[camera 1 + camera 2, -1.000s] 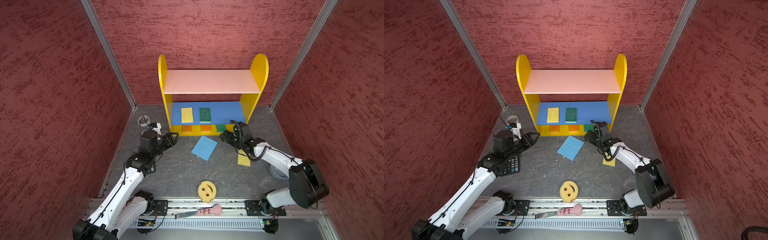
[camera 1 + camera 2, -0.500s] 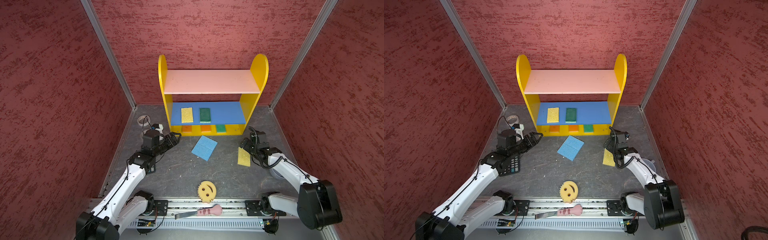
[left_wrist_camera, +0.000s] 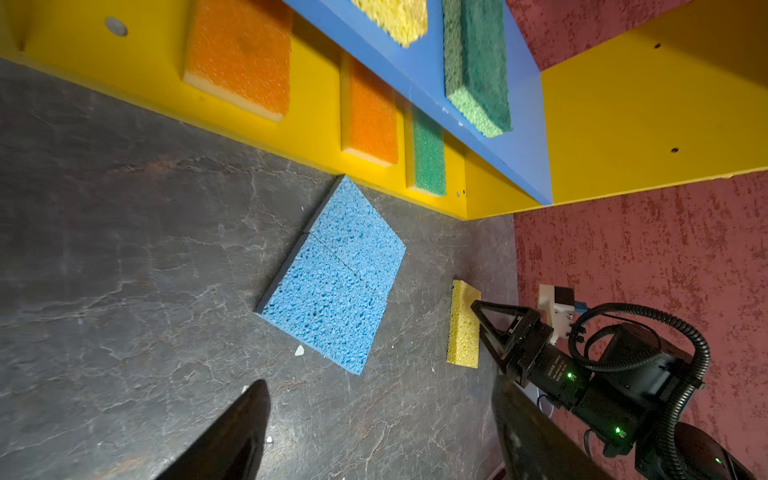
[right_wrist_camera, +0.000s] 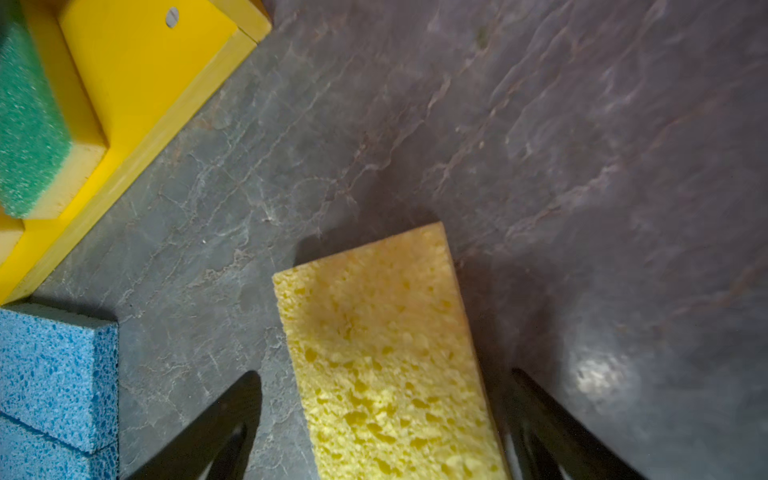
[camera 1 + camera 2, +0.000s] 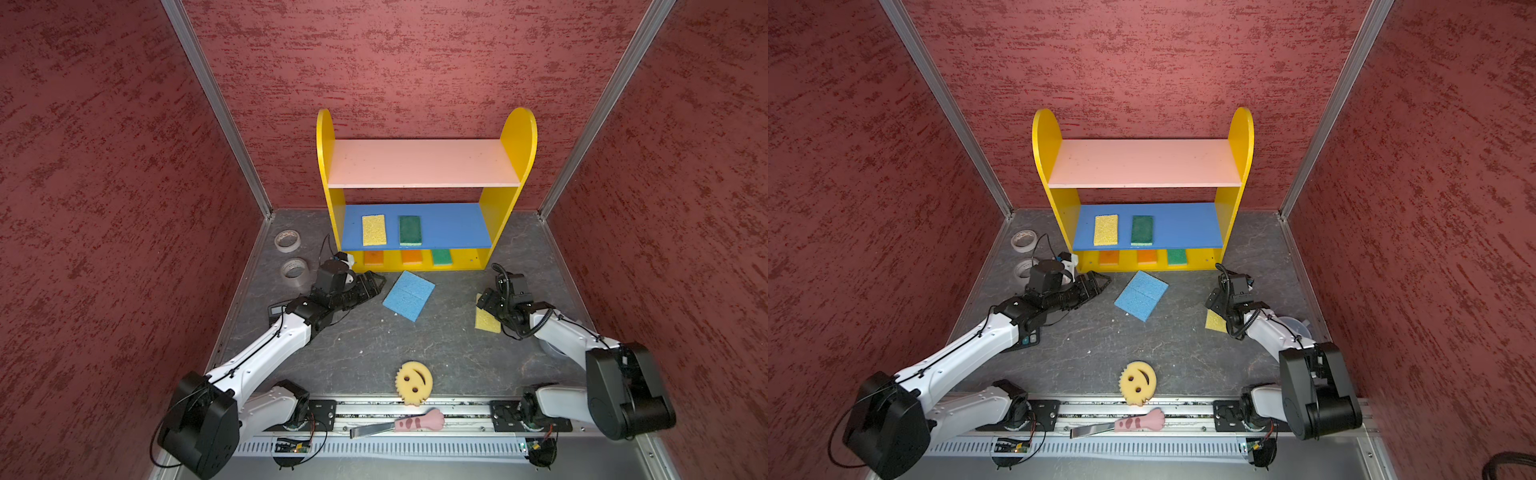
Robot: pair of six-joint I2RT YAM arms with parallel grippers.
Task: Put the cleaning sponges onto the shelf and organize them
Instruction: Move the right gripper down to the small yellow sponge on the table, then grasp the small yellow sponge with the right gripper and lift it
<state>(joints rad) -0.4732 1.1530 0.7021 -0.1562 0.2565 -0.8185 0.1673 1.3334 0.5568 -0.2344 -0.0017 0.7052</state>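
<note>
Shelf (image 5: 517, 137): it's standing against the back wall, with a pink top board (image 5: 419, 162), a blue middle board (image 5: 453, 226) and a yellow base (image 5: 469, 261).
On the blue middle board: 2 sponges are lying flat on its left half, a pale yellow sponge (image 5: 374, 230) and a dark green sponge (image 5: 410, 230) just beside it, not touching.
On the yellow base: 3 more are sitting in a row under the blue board. There's an orange sponge (image 5: 373, 257), another orange sponge (image 5: 412, 257) and a light green sponge (image 5: 441, 257) on the right end.
Blue sponges (image 5: 408, 295): 2 of them are lying edge to edge on the floor in front of the shelf, turned at an angle. 1 corner is coming right up to the base's front edge.
Loose yellow sponge (image 5: 487, 321): it's lying flat on the floor, off to the right of the blue pair and well apart from it.
Smiley sponge (image 5: 414, 382): it's lying face up at the near edge of the floor, partly over the metal rail (image 5: 461, 409).
Left gripper (image 5: 376, 284): your fingers (image 3: 245, 419) are standing wide apart with nothing between them. It's pointing at the blue sponges, just short of them, near the shelf's front left corner.
Right gripper (image 4: 386, 395): your fingers (image 4: 226, 419) are spread wide, 1 on each side of the loose yellow sponge. Can't tell if either is touching it, and they aren't squeezing it.
Other stuff: a pink paw-handled tool (image 5: 417, 423) is lying on the rail just below the smiley sponge, and 2 grey tape rolls (image 5: 287, 241) are sitting on the floor left of the shelf.
</note>
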